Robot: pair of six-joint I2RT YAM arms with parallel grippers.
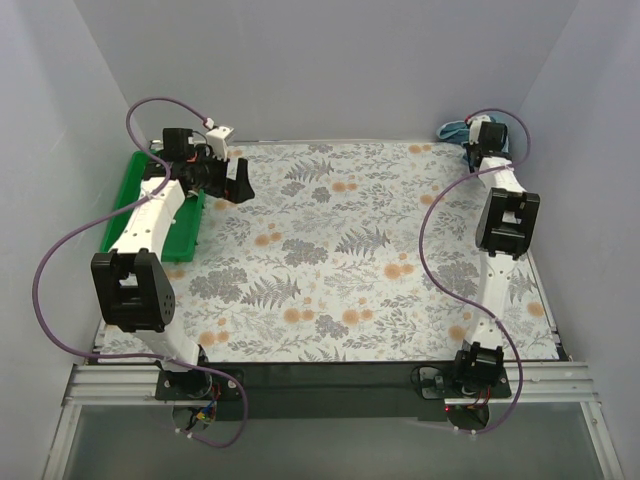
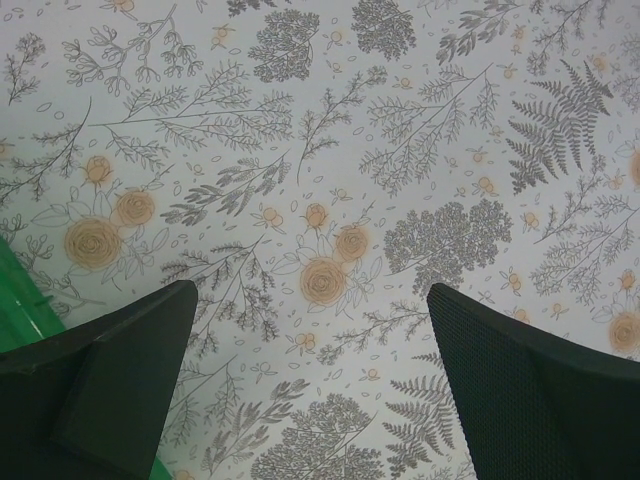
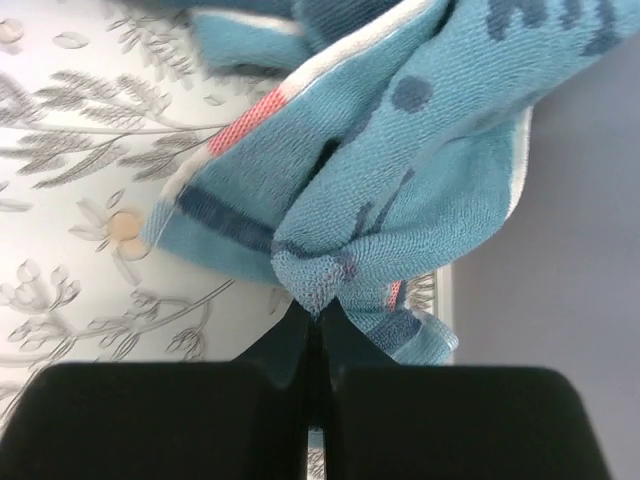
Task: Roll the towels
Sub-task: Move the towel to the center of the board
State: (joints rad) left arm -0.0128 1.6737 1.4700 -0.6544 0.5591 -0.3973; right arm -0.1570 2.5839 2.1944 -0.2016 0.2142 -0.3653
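A light blue towel (image 1: 452, 130) with dark print lies bunched in the far right corner of the table, against the wall. My right gripper (image 1: 470, 152) reaches into that corner. In the right wrist view its fingers (image 3: 316, 310) are shut on a pinched fold of the towel (image 3: 400, 170), which spreads crumpled above the fingertips. My left gripper (image 1: 240, 185) hovers over the far left of the flowered table cover, wide open. In the left wrist view nothing lies between its fingers (image 2: 311, 290), only the printed cover.
A green tray (image 1: 130, 195) sits along the left edge under the left arm, and its corner shows in the left wrist view (image 2: 15, 300). White walls close in the table at the back and both sides. The right wall stands right beside the towel.
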